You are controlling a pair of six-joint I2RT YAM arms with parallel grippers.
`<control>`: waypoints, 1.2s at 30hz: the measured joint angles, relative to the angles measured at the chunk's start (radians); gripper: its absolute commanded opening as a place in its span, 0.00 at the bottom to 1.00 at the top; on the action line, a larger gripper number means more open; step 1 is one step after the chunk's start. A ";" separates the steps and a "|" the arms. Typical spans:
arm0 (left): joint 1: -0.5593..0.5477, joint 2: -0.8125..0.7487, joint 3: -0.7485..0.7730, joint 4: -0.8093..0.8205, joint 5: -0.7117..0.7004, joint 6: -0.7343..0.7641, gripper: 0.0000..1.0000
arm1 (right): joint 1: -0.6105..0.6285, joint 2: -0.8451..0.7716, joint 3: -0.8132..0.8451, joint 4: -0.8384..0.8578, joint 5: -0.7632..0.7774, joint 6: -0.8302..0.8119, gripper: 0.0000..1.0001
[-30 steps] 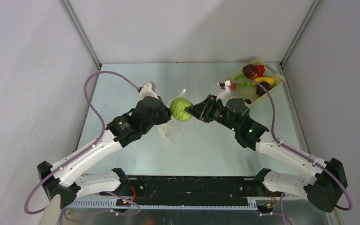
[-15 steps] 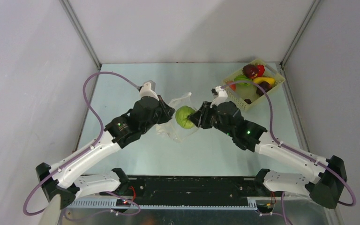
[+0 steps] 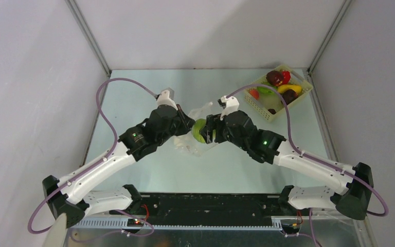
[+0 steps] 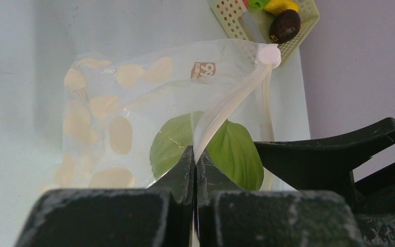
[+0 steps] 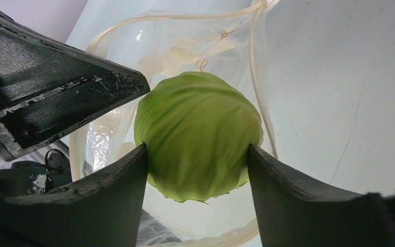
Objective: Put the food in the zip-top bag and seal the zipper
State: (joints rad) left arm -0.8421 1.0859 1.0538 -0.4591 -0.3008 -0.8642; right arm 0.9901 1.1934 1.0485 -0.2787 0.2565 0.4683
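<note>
While left gripper [image 4: 195,157] clamps bag [image 4: 108,103] by zipper [image 4: 227,107], we see right gripper [image 5: 196,157] jaws flanking cabbage [image 5: 198,118] at bag mouth; gripping or loose, we cannot tell

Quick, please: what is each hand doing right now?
Left hand: closed on the zipper of the zip-top bag.
Right hand: around the green food; grip cannot be told.

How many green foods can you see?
2. One green cabbage sits between the right gripper's fingers at the bag; one green piece lies in the yellow basket. More may hide underneath.
</note>
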 measured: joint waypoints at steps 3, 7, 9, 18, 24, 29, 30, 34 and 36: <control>0.000 0.000 0.000 0.009 0.003 0.000 0.00 | 0.003 0.002 0.008 -0.007 0.015 -0.003 0.91; 0.000 0.000 0.000 0.010 0.009 0.000 0.00 | 0.004 0.002 0.015 -0.010 0.032 -0.002 0.99; 0.000 0.000 0.000 0.009 0.009 0.000 0.00 | 0.004 0.000 0.019 -0.016 0.039 -0.002 0.99; 0.000 -0.008 0.000 0.005 0.008 0.000 0.00 | 0.004 -0.083 0.021 -0.031 0.054 -0.006 1.00; 0.000 -0.022 -0.001 -0.002 -0.011 0.001 0.00 | -0.043 -0.154 0.026 -0.076 0.102 -0.010 0.99; 0.000 -0.024 -0.001 -0.029 -0.046 0.010 0.00 | -0.231 -0.178 0.027 -0.138 0.067 -0.010 0.99; 0.000 -0.024 -0.001 -0.031 -0.050 0.011 0.00 | -0.281 -0.178 0.027 -0.152 0.056 -0.010 1.00; 0.002 -0.020 0.001 -0.066 -0.090 0.023 0.00 | -0.481 -0.167 0.027 -0.183 0.013 -0.016 0.99; 0.006 -0.009 0.011 -0.084 -0.105 0.031 0.00 | -0.581 -0.146 0.027 -0.183 -0.015 -0.018 1.00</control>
State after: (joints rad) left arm -0.8356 1.0767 1.0645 -0.5434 -0.4061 -0.8337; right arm 0.4091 1.0470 1.0760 -0.4622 0.2413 0.4500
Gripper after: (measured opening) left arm 0.008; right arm 0.993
